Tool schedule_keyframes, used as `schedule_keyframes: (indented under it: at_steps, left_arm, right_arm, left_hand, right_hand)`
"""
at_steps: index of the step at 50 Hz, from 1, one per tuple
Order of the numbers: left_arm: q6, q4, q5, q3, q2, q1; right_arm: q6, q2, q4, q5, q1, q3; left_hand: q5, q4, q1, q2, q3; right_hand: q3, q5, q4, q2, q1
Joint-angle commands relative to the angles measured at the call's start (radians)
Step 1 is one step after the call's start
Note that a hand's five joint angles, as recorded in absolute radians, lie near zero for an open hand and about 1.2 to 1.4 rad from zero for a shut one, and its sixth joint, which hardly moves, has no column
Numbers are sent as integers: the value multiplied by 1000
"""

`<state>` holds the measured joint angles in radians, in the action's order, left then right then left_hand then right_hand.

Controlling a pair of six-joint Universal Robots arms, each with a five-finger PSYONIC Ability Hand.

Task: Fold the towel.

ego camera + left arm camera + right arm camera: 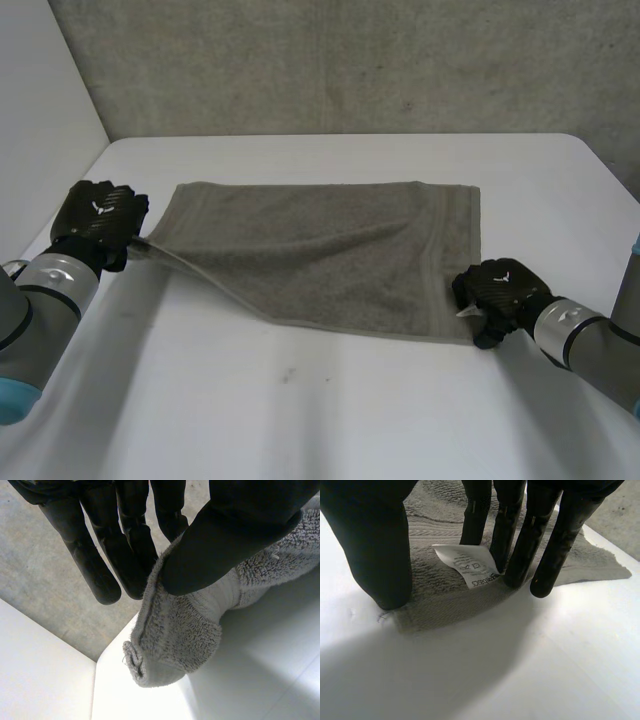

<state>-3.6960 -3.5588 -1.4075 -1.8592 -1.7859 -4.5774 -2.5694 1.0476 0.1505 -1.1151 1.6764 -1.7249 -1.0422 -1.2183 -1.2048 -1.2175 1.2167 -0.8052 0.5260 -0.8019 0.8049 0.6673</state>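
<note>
Head view: grey fluffy towel [330, 255] lies longways from left hand [100, 220], pinching one corner, to right hand [497, 295], pressing the other, spread open but with its near left corner lifted.

You see left hand [100, 215] at 9 o'clock of head view: black blocky shell, small white mark [100, 207] on back. Right hand [497, 288] at 4 o'clock: same black shell, its own white mark [503, 277]. Left arm [45, 295]: smooth grey cylinder, light-blue cap [12, 398] at 8 o'clock. Right arm [585, 340]: grey too. In your wrist views, left fingers [100, 570] matte black, long, round-tipped; left thumb [225, 545] thicker, blunt. Right fingers [547, 555] alike, slim, black.
</note>
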Motion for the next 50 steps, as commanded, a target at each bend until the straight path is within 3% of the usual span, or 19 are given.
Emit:
schedule_keyframes:
  at_steps: [1, 9, 21, 24, 27, 29, 30, 32, 35, 42, 50]
  left_arm:
    - [-1, 0, -1, 0, 0, 2]
    - [1, 0, -1, 0, 0, 2]
    - [-7, 26, -1, -31, 11, 12]
    - [-16, 89, -1, -43, 17, 23]
    - [-41, 199, -2, -58, 40, 26]
    - [-100, 328, -7, -83, 81, 22]
    - [-101, 328, -7, -83, 82, 21]
    - [-171, 434, -5, -119, 129, 11]
    - [-206, 477, -5, -138, 160, 8]
    - [-321, 649, 8, -232, 296, 31]
    - [-326, 605, 36, -171, 274, 67]
  right_arm:
    - [-2, -1, 50, -9, 2, 5]
    - [-3, -1, 75, -12, 14, 11]
    - [-2, 74, 55, -46, 11, 13]
    - [14, 131, -23, -78, 5, 13]
    - [64, 198, -285, -129, -1, 47]
    - [104, 222, -374, -146, -9, 50]
    - [104, 223, -374, -146, -9, 50]
    - [202, 267, -515, -184, -53, 41]
    - [314, 311, -627, -227, -98, 9]
    - [457, 463, -726, -230, -116, -74]
    - [454, 476, -685, -177, -113, -30]
  left_hand:
    - [-180, -178, -191, -179, 180]
    - [-180, -178, -191, -179, 180]
    - [-180, -178, -191, -179, 180]
    - [-180, -178, -191, -179, 180]
    - [-180, -178, -191, -179, 180]
    - [-180, -178, -191, -179, 180]
    - [-180, -178, -191, -179, 180]
    - [-180, -178, -191, -179, 180]
    - [-180, -178, -191, -179, 180]
    - [-180, -178, -191, -179, 180]
    - [-180, -178, -191, -179, 180]
  right_hand:
    - [-269, 374, -272, 269, 407]
    - [-591, 695, -594, 591, 728]
    - [-591, 696, -594, 591, 729]
    - [-591, 696, -594, 591, 729]
    - [-591, 696, -594, 591, 729]
    - [-591, 696, -594, 591, 729]
    - [-591, 696, -594, 591, 729]
    - [-591, 696, -594, 591, 729]
    - [-591, 696, -594, 591, 729]
    - [-591, 696, -594, 591, 729]
    - [-591, 696, -594, 591, 729]
